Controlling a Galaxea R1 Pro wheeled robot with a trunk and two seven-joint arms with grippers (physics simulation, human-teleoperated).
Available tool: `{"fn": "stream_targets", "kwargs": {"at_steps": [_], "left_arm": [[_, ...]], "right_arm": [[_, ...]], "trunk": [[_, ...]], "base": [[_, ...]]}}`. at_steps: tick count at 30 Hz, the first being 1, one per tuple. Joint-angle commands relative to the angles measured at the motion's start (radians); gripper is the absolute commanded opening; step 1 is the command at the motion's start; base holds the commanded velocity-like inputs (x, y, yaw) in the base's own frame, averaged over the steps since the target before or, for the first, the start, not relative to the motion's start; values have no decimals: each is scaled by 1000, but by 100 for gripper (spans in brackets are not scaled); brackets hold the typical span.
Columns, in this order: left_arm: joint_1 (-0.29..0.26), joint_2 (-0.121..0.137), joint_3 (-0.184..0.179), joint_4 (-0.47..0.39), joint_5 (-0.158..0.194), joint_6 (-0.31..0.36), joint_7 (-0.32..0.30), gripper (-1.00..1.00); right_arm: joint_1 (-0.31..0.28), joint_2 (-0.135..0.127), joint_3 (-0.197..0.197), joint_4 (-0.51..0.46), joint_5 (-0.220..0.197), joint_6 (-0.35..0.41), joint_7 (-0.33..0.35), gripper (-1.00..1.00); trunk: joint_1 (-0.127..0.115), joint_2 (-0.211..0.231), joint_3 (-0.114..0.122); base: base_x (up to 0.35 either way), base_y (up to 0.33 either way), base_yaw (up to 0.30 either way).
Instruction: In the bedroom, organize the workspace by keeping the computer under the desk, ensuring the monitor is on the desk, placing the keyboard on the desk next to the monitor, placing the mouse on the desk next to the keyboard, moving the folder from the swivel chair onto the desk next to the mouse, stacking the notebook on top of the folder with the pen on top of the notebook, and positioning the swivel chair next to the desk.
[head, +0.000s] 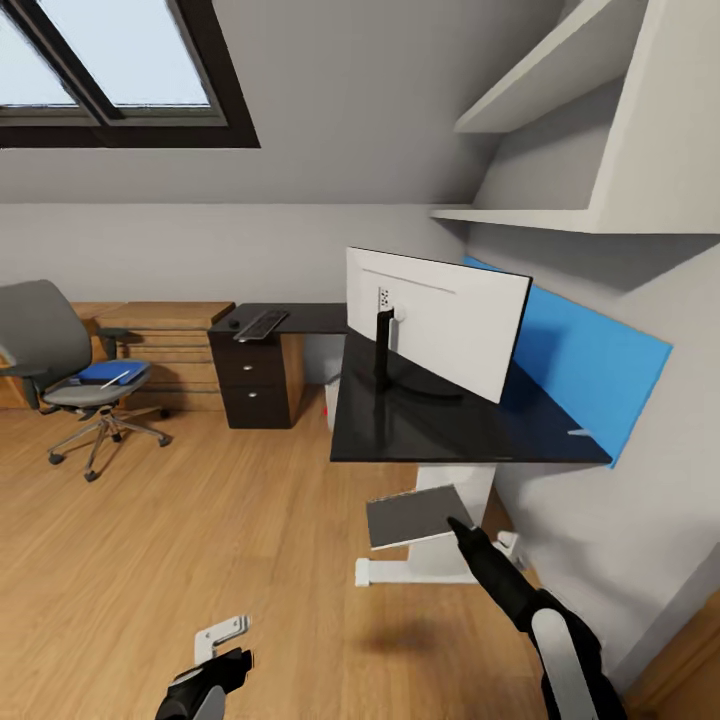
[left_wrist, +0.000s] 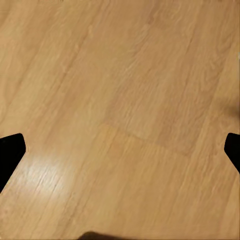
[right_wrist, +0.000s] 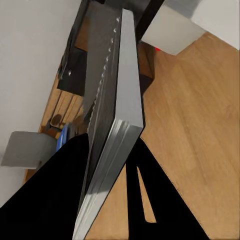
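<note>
1. Wood-grain floor (head: 200, 540) is all that lies under your left gripper (head: 228, 645), low at 7 o'clock, fingers spread wide and empty.
2. Your right gripper (head: 455, 522), at 5 o'clock, is clamped on the corner of the grey notebook (head: 415, 515), which hangs just below the desk (head: 430, 430) edge.
3. On the black top at centre stands the monitor (head: 440, 320), white back towards you.
4. Farther off, at 10 o'clock, the keyboard (head: 262, 324) and mouse (head: 233, 323) lie side by side on the desk's far wing.
5. At 9 o'clock, the swivel chair (head: 60, 350) still carries the blue folder (head: 105, 372) with the pen (head: 115, 378) on it.
6. I'd say you're mid-carry with the notebook. Next, lift it clear of the desk edge and park it on top, since the folder has to land first.
</note>
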Motion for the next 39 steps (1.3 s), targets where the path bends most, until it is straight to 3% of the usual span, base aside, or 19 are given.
{"fn": "stream_targets", "kwargs": {"at_steps": [1,8,15,23,32,39], "left_arm": [[-1,2,-6,-1,8,-7,9,100],[-1,2,-10,-1,9,-72,5,100],[-1,1,-29,0,10,-88,7,100],[-1,1,-32,0,10,-89,5,100],[-1,2,-32,0,10,-89,4,100],[-1,2,-32,1,11,-89,4,100]], "right_arm": [[-1,3,17,-2,-5,-6,-6,-100],[0,1,72,-6,-39,-33,-1,-100],[0,-23,76,20,-46,-36,8,-100],[2,-24,78,22,-48,-37,10,-100],[3,-24,77,25,-49,-37,79,-100],[3,-23,78,26,-51,-35,84,-100]], "trunk": [[0,-1,-1],[0,-1,-1],[0,-1,-1],[0,-1,-1],[0,-1,-1],[0,-1,-1]], "base": [[-102,311,0],[-101,314,0],[-56,320,0],[-3,326,0],[0,332,0],[29,335,0]]}}
